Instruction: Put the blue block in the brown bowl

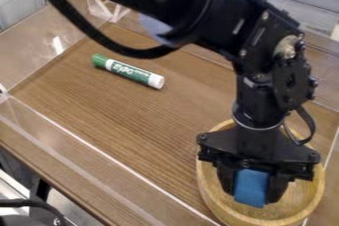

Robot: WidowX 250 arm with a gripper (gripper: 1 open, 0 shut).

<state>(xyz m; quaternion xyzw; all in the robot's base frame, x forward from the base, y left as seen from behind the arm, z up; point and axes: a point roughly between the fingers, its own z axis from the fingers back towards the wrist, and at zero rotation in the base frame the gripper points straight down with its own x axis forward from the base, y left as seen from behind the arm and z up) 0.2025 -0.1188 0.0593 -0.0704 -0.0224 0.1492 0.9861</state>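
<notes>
The brown bowl (302,202) sits at the lower right of the wooden table, its thick light-wood rim showing around the arm. My black gripper (253,184) points straight down into the bowl and is shut on the blue block (252,187), a small blue bar held upright between the fingers just over the bowl's inside. The arm covers the bowl's far rim.
A green-and-white marker tube (127,71) lies on the wooden tabletop (119,131) at centre left. Clear plastic walls (27,111) run along the table's left and front edges.
</notes>
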